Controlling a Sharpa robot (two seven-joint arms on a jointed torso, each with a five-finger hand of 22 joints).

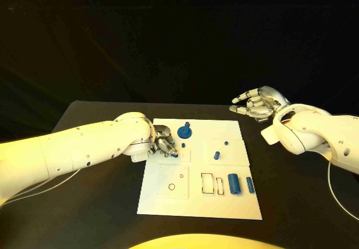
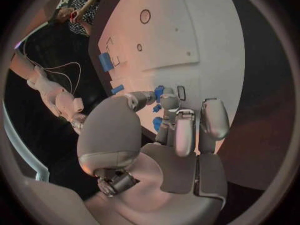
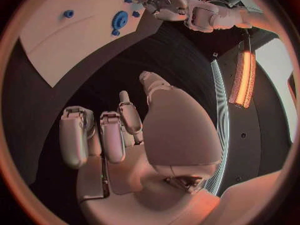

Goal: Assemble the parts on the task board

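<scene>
One white task board [image 1: 168,199] on black table [image 1: 97,218]

No readable text, labels, brand names, numbers or signs appear anywhere. The white task board [image 1: 201,202] carries only thin black outlines, a few rectangles and small circles, with no lettering beside them. The blue parts [image 1: 235,183] on it are plain and unmarked. The black table [image 1: 299,207] has no writing, and the robot's white arms show only small dark dots, not characters.
</scene>
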